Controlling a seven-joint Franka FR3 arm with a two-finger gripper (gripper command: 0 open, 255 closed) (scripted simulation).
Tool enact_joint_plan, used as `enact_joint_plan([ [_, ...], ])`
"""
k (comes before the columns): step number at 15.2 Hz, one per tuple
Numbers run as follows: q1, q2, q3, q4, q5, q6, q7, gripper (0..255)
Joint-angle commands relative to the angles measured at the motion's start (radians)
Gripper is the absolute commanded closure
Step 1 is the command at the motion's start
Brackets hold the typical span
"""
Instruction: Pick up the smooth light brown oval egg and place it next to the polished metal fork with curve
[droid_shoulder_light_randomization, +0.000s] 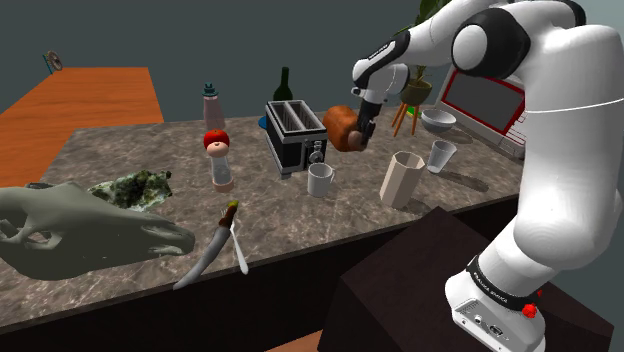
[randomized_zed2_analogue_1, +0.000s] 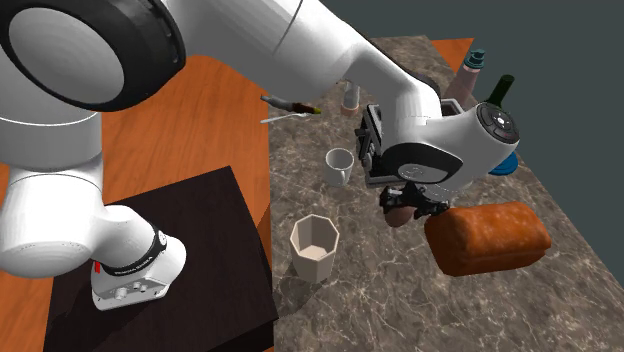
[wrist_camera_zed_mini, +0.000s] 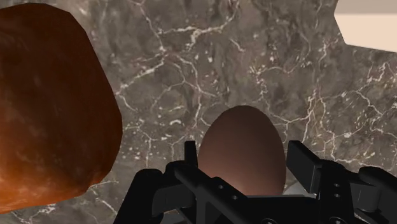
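My black gripper (wrist_camera_zed_mini: 245, 167) is shut on a smooth brown egg (wrist_camera_zed_mini: 242, 147), clasped between both fingers above the marble counter (wrist_camera_zed_mini: 210, 63). In the second exterior view the gripper (randomized_zed2_analogue_1: 408, 200) hangs beside a brown loaf (randomized_zed2_analogue_1: 488, 237), with the egg (randomized_zed2_analogue_1: 398, 217) at its tips. In the shoulder view the gripper (droid_shoulder_light_randomization: 366, 128) is over the counter's far middle, by the toaster. The metal fork (droid_shoulder_light_randomization: 240, 250) lies near the counter's front edge beside a knife (droid_shoulder_light_randomization: 212, 248), well off to the shoulder view's left of the gripper. The fork (randomized_zed2_analogue_1: 283, 116) lies at the far end in the second exterior view.
A toaster (droid_shoulder_light_randomization: 297, 135), white mug (droid_shoulder_light_randomization: 320, 178), beige faceted cup (droid_shoulder_light_randomization: 402, 178) and glass (droid_shoulder_light_randomization: 441, 155) stand around the gripper. A red-topped shaker (droid_shoulder_light_randomization: 218, 155), a green lump (droid_shoulder_light_randomization: 135, 188) and an animal skull (droid_shoulder_light_randomization: 80, 230) sit to the shoulder view's left. The dark stand (droid_shoulder_light_randomization: 430, 290) is in front.
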Motion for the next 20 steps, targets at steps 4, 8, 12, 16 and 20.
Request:
enact_joint_plan([
  [4, 0.006, -0.038, -0.011, 0.013, -0.02, -0.048, 0.016, 255],
  [8, 0.047, -0.096, -0.011, -0.057, -0.035, -0.026, 0.053, 255],
  [12, 0.122, -0.184, 0.0, -0.188, -0.055, 0.035, 0.127, 255],
  [16, 0.193, -0.261, 0.019, -0.297, -0.076, 0.087, 0.211, 255],
  [20, 0.258, -0.326, 0.045, -0.388, -0.094, 0.133, 0.303, 255],
])
